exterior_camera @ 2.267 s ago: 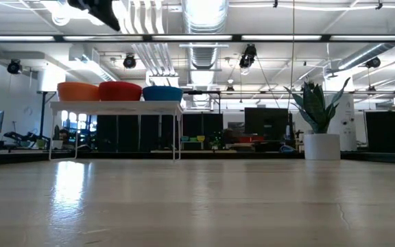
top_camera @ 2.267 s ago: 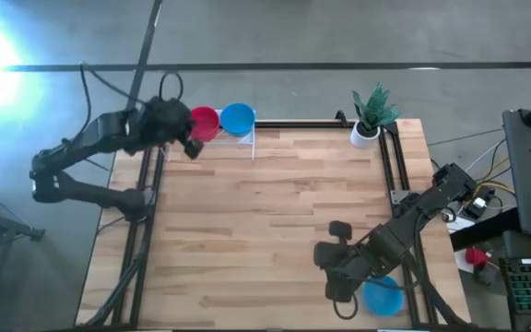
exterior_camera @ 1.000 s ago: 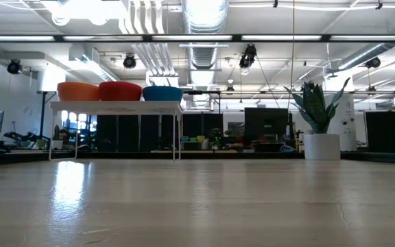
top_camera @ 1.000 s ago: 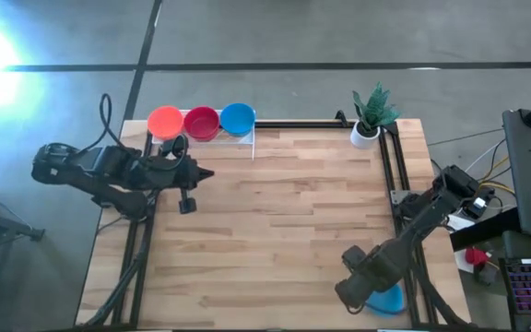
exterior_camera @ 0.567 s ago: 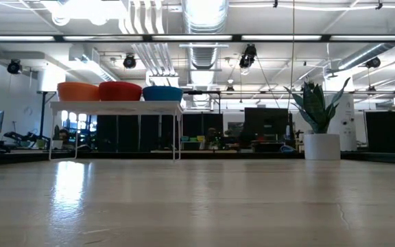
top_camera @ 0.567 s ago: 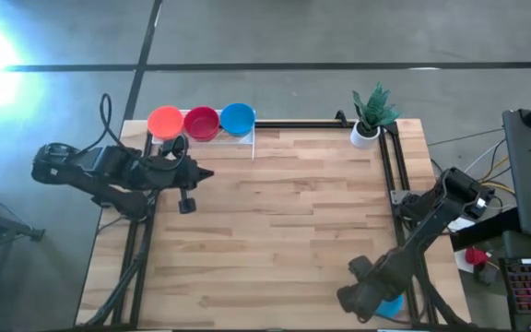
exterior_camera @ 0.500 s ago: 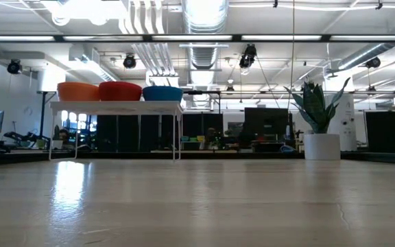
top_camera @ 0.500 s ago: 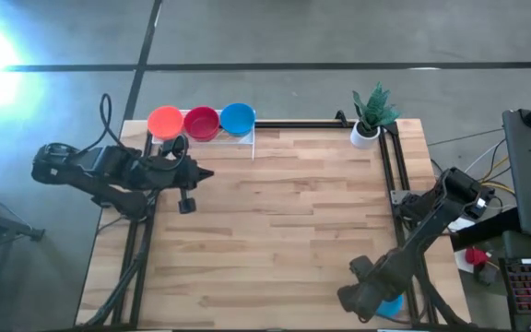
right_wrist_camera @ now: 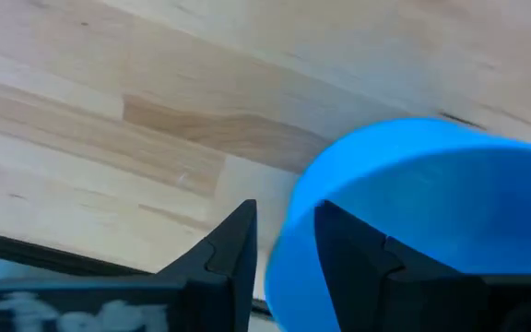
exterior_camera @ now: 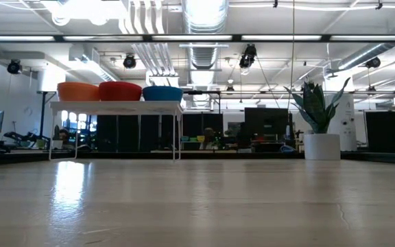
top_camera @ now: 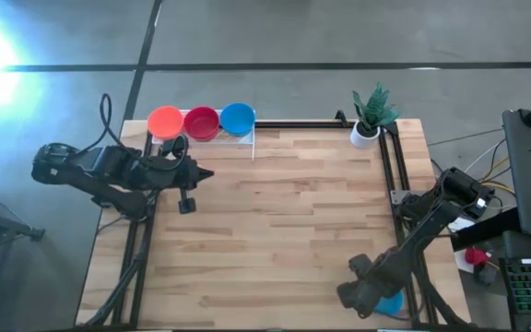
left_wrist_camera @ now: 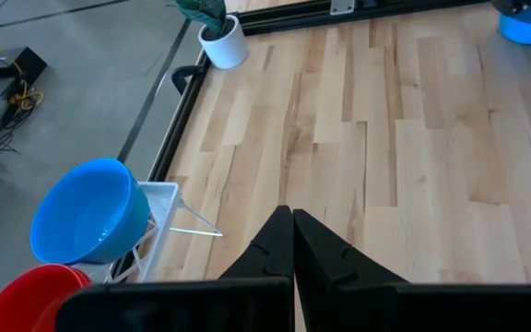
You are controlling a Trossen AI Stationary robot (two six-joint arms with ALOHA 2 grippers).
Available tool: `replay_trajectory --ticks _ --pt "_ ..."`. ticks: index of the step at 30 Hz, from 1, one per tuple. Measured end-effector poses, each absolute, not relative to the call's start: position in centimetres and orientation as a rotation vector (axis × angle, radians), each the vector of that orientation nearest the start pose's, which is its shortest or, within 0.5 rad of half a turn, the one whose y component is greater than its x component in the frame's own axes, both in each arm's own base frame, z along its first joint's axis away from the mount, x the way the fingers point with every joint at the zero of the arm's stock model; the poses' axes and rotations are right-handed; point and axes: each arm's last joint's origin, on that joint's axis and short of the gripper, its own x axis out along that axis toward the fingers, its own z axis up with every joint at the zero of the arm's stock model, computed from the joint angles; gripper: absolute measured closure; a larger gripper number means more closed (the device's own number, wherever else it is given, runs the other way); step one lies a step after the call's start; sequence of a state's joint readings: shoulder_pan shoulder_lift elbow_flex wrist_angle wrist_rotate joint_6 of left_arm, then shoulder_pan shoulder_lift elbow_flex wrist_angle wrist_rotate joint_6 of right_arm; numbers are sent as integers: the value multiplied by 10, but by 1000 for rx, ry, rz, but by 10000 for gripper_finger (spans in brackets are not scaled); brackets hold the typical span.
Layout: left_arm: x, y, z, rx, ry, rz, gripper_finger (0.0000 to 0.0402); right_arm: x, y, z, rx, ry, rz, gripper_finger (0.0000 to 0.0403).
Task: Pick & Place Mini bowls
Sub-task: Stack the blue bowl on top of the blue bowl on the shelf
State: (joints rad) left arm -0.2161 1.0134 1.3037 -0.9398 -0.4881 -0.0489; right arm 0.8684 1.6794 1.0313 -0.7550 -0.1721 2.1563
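At five o'clock on the pale wooden table (top_camera: 284, 212), the right gripper (right_wrist_camera: 279, 249) is seen with one dark finger either side of the rim of a small round bright blue plastic bowl (right_wrist_camera: 431, 221), its fingers closing. Three more round plastic bowls, orange (top_camera: 164, 121), crimson (top_camera: 201, 121) and blue (top_camera: 237, 118), are seated on a white wire rack (exterior_camera: 115, 108) at eleven o'clock. The left gripper (left_wrist_camera: 292, 242) is closed and empty near nine o'clock

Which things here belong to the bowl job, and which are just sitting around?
Job: orange bowl, red bowl and blue bowl on the white rack; second blue bowl at the right gripper.
Bystanders: potted plant; left gripper, parked.
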Motion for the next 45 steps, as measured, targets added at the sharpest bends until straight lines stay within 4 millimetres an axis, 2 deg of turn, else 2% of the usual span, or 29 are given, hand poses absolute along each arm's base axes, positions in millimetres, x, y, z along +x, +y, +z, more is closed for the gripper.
replay_trajectory --ticks 5,10,16,22,30,45 --pt "171 -24 398 177 608 277 402 188 229 163 1132 1490 -761 323" --pt "171 -24 398 176 608 277 402 191 229 166 1071 1429 -705 384" --pt "171 -24 398 176 608 278 402 198 227 180 1001 1413 -693 391" --pt "171 -24 398 176 608 278 402 209 214 201 877 1439 -723 393" --pt "171 -24 398 176 608 278 402 239 184 211 745 1405 -636 393" --pt "171 -24 398 176 608 278 401 302 98 230 463 1251 -477 392"
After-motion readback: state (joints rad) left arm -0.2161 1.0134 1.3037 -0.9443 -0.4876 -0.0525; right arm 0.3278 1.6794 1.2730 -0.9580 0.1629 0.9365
